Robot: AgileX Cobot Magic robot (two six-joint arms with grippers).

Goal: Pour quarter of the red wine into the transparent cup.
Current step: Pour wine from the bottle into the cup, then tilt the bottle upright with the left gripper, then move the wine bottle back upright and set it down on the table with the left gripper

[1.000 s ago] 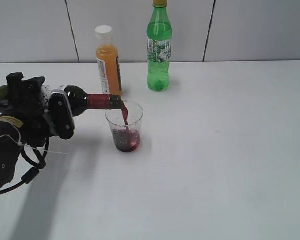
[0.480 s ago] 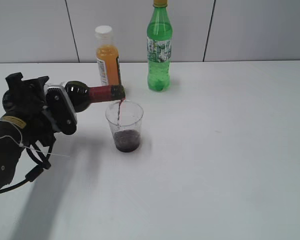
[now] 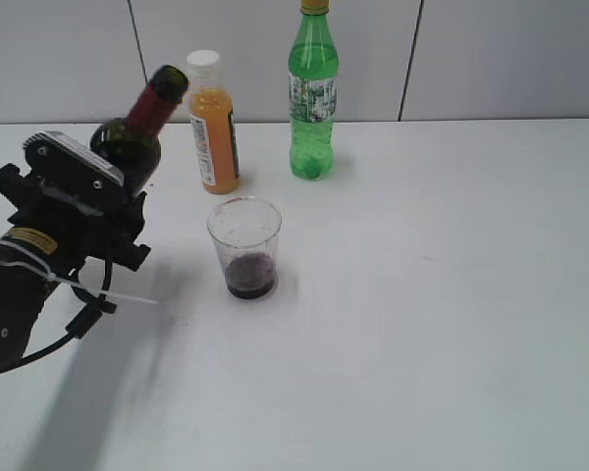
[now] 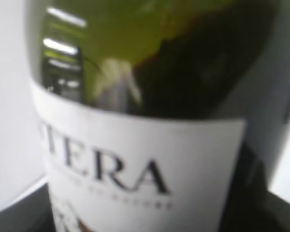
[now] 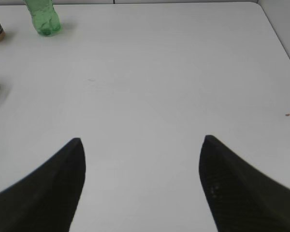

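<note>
Bench (image 3: 452,324) carries everything. Transparent cup (image 3: 244,245) stands upright near bench middle, red wine (image 3: 249,276) in its bottom. Wine bottle (image 3: 133,137) left of cup, apart from it, held off bench in left hand (image 3: 79,201), tilted with neck up and toward the right. Juice bottle (image 3: 214,123) upright behind cup, just beside wine bottle's neck. Soda bottle (image 3: 313,93) upright right of juice bottle, behind and right of cup, near back wall. Right hand (image 5: 142,145) over bare bench, well right of bottles, nothing between its fingers.
</note>
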